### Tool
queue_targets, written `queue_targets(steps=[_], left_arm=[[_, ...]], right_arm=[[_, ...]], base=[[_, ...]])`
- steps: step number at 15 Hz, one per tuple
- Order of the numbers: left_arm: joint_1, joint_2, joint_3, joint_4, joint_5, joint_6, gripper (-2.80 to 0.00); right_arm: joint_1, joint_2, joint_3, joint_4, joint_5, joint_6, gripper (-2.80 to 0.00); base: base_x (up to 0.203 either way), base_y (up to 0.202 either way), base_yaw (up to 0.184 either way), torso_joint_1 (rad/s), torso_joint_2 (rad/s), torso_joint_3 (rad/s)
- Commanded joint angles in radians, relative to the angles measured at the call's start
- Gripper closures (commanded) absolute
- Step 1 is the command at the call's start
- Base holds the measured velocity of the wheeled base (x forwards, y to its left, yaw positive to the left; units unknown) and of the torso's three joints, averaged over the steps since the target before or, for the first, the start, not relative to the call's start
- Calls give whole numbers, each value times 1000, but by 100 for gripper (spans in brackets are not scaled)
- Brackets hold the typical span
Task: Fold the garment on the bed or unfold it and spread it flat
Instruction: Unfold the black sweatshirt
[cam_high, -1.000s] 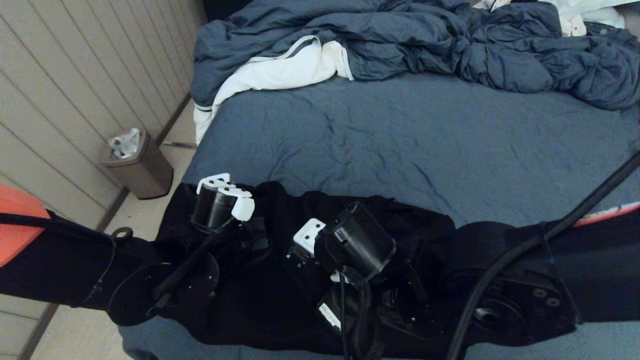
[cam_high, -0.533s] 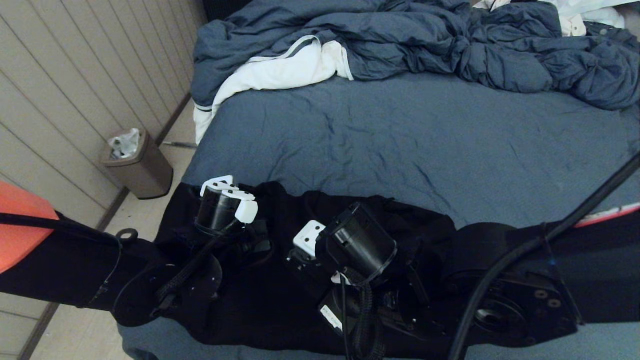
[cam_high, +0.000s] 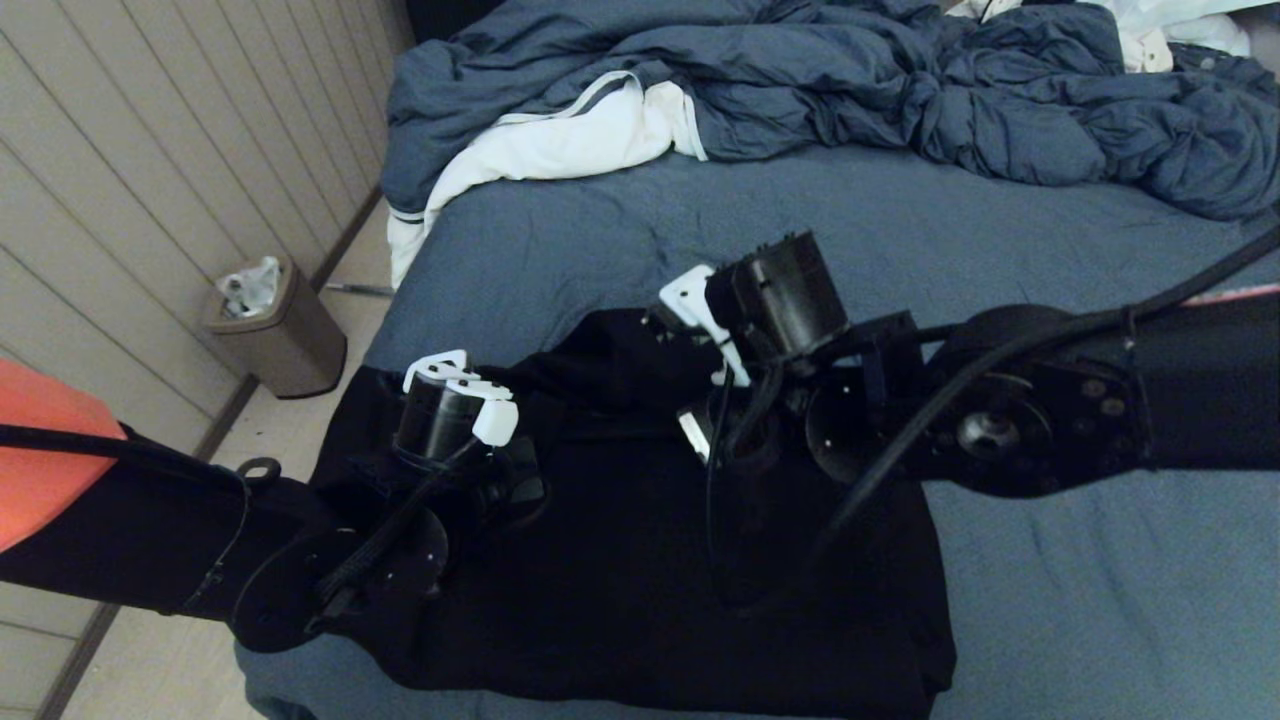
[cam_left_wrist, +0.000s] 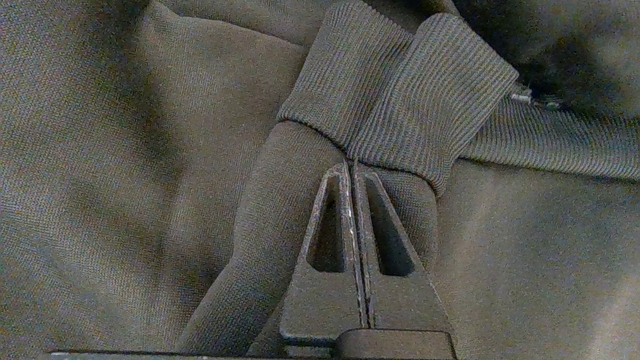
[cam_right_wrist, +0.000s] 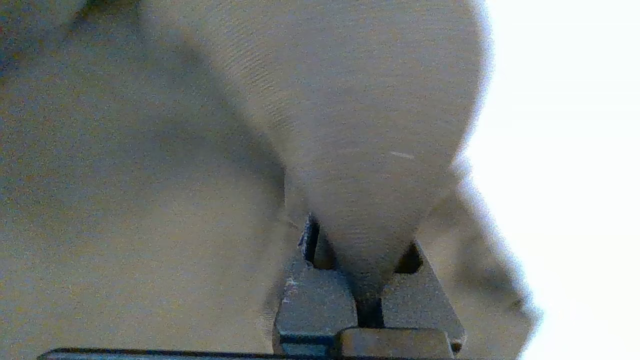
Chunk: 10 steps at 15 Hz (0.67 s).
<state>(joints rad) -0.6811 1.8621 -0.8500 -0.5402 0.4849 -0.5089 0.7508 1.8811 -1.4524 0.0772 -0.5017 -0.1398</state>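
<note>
Blue-grey bed, near edge: black hoodie. Left tool pressed together against hoodie sleeve by ribbed cuff. Right tool clamped on lifted hoodie fold. Floor: brown bin, crumpled liner inside.

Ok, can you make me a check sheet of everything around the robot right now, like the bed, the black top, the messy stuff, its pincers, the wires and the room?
Surface: wide bed with a blue-grey sheet, lightly wrinkled.
Job's things: large black soft hoodie on the bed's near edge, one part lifted up.
Clutter: crumpled blue-grey duvet and white cloth with grey stripes at the far end.
Pincers: left pincer shut, on the hoodie near a ribbed cuff; right pincer shut on a bunch of hoodie fabric, raised above the bed.
Cables: black cable running along the right arm.
Surroundings: brown waste bin on the floor by a panelled wall.
</note>
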Motion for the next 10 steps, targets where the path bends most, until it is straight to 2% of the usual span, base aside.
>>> queue_targets(steps=[1, 5, 7, 10], left_arm=[[1, -1, -2, -3, 3, -5, 0], [0, -12, 2, -3, 2, -6, 0], [0, -11, 3, -3, 0, -8, 0], [0, -8, 5, -3, -3, -8, 0]], right_arm=[[-45, 65, -126, -5, -16, -25, 0], [-131, 314, -502, -25, -60, -148, 0], [-158, 407, -533, -197, -68, -220, 0], [-182, 495, -519, -424, -64, -264, 0]], base=[[0, 0, 0, 0, 0, 0], [0, 0, 0, 0, 0, 0], [0, 0, 0, 0, 0, 0], [0, 0, 0, 0, 0, 0]])
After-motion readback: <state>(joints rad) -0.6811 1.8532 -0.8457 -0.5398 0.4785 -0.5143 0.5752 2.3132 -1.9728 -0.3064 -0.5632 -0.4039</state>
